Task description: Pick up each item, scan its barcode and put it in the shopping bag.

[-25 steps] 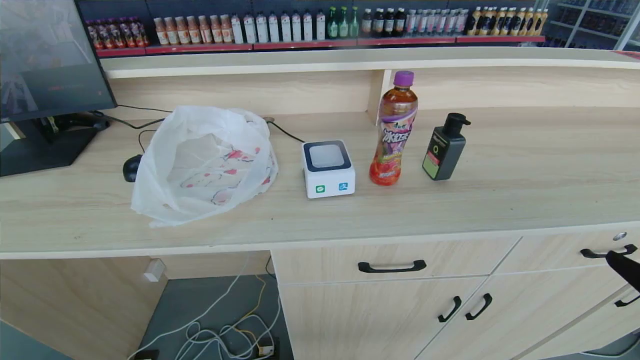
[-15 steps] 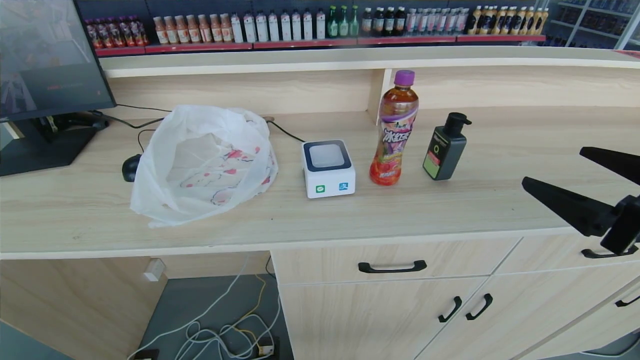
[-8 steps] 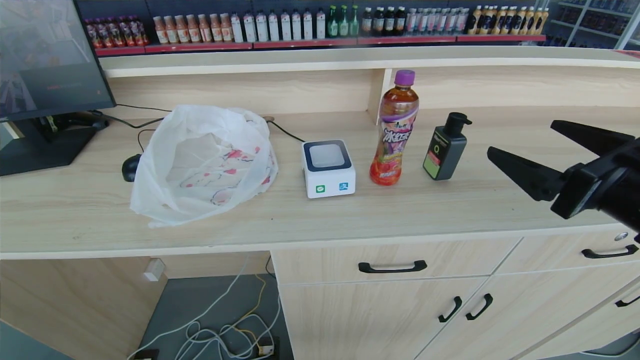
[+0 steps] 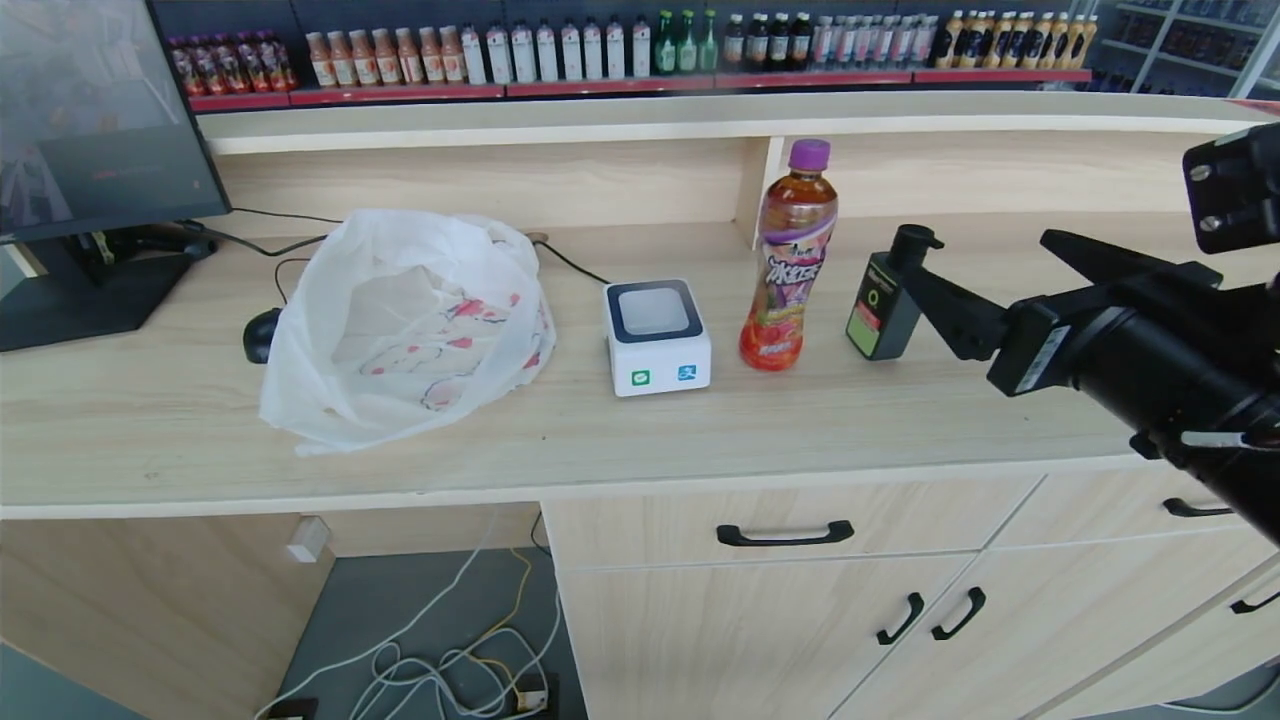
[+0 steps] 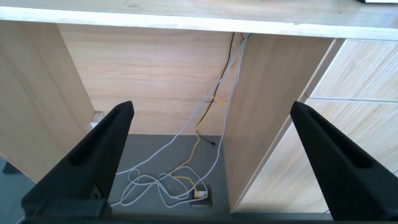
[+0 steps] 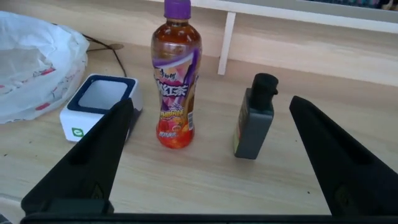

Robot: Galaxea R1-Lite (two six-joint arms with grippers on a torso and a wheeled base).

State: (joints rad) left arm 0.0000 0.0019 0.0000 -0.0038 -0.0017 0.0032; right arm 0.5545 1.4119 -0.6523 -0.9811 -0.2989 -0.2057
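A tea bottle with a purple cap (image 4: 788,260) (image 6: 176,74) stands upright on the wooden counter (image 4: 600,430). A black pump bottle (image 4: 882,305) (image 6: 254,121) is just to its right. The white scanner box (image 4: 656,335) (image 6: 99,106) sits left of the tea bottle, and the white shopping bag (image 4: 405,320) (image 6: 31,62) lies open further left. My right gripper (image 4: 973,250) (image 6: 211,106) hovers open above the counter, right of the pump bottle, its near finger overlapping the bottle in the head view. My left gripper (image 5: 212,107) is open below the counter, with nothing in it.
A monitor (image 4: 90,120) and a black mouse (image 4: 262,335) sit at the counter's left end. A raised ledge (image 4: 700,115) with an upright divider (image 4: 765,190) runs along the back. Drawers with black handles (image 4: 783,533) lie below. Cables (image 5: 186,180) trail on the floor.
My right arm has risen from beside the drawers at the lower right and swung left over the counter to the pump bottle, open all the way. The items have not moved.
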